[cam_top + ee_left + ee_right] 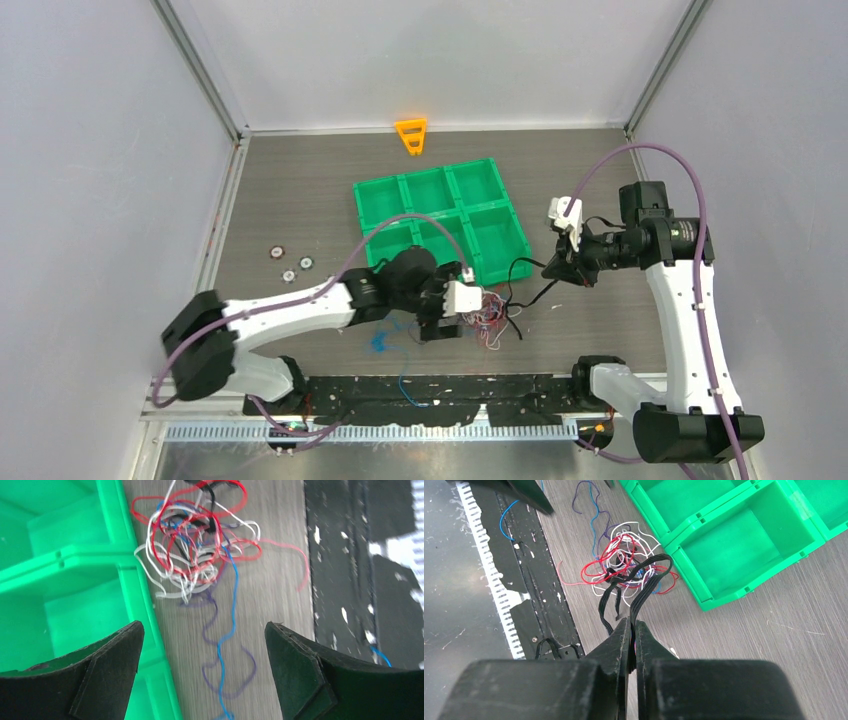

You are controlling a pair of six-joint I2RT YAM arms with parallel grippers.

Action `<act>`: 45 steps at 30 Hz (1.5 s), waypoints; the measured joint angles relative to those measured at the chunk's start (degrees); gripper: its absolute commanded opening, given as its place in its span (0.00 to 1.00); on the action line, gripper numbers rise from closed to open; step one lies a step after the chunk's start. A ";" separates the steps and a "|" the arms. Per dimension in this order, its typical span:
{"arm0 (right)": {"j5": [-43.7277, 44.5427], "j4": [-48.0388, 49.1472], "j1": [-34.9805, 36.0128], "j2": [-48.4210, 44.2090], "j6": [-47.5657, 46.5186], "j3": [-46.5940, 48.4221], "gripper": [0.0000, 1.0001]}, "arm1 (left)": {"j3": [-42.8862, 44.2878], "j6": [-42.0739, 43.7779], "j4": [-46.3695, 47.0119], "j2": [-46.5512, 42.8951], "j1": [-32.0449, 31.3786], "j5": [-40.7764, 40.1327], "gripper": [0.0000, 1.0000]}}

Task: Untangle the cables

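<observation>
Light is even and diffuse from overhead, plenty bright. The white walls (100, 150) read pale grey with no hotspots. Shadows on the bench (300, 200) are soft and short, tucked close under the arms. The left wrist view is smeared: bench grain streaks, cables (195, 540) go soft, green tray (60, 560) looks oversaturated, and a white patch past the black strip (350, 555), top right, is blown out. The left tool (203, 630) is near-black, with little surface detail. The right wrist view is crisp at the cables. The right tool (630, 625) is soft and underexposed up close.
</observation>
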 measured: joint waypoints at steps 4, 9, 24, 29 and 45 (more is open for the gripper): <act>0.00 0.79 0.00 -0.48 2.54 0.22 0.05 | 6.08 -1.31 4.50 10.99 -2.27 -3.26 0.53; 0.09 1.33 -0.57 -0.24 6.64 4.85 0.05 | 10.25 -1.31 4.28 17.35 -3.23 -5.66 0.07; -7.52 1.14 -21.88 15.06 12.31 38.75 0.06 | -10.43 8.17 -11.76 -7.87 -3.17 -8.92 0.00; -8.83 0.63 -28.15 20.83 13.33 45.53 0.05 | -16.81 14.03 -17.11 -15.04 -2.67 -10.45 0.00; -13.73 7.08 -30.60 20.94 19.98 41.83 0.06 | -20.92 16.35 -27.61 -23.15 -0.31 -13.35 0.82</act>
